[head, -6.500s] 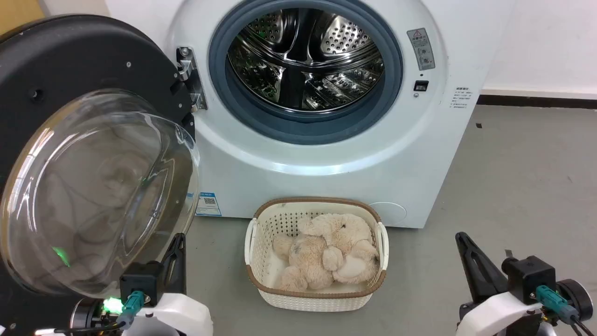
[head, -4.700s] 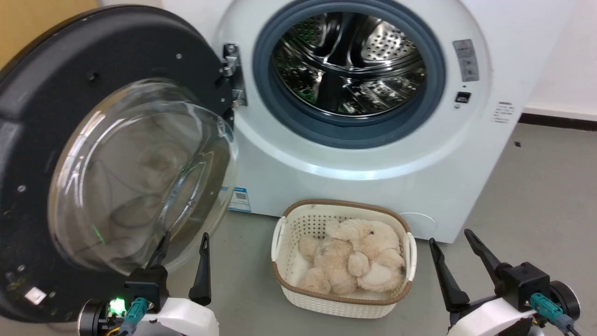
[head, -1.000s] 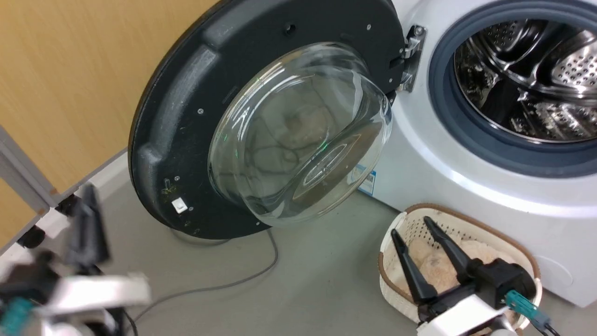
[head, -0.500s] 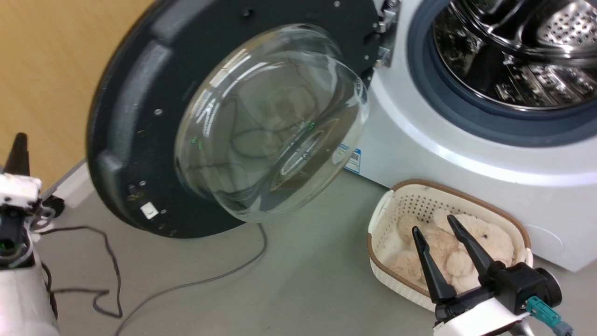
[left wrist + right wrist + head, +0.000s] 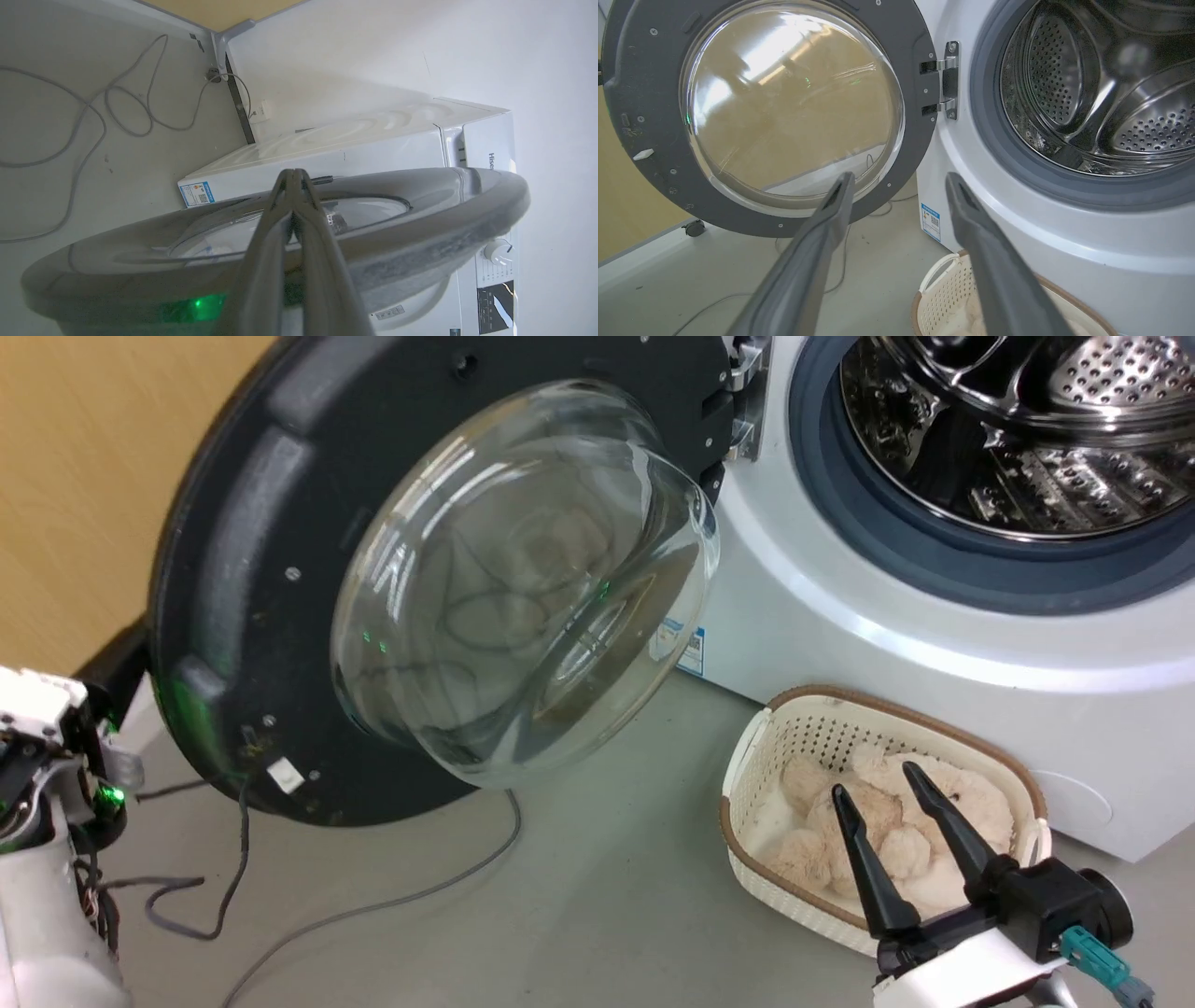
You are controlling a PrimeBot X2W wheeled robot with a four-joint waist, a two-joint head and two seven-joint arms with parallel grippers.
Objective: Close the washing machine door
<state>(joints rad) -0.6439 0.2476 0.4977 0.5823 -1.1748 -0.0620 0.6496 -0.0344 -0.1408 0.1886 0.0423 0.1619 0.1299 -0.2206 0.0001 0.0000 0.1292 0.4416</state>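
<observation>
The washing machine door stands wide open, its black rim and bulging glass bowl facing me, left of the white washing machine and its steel drum. My left wrist sits by the door's far left edge. In the left wrist view my left gripper is shut and empty, its fingers lying over the door's outer rim. My right gripper hangs open over the basket. In the right wrist view it points at the door and hinge.
A white woven basket with a beige plush toy sits on the floor before the machine. Grey cables trail over the floor under the door. A wooden wall lies to the left.
The head view has swung left and down toward the door. My left arm has gone from the lower left to the door's left edge. The right gripper has opened.
</observation>
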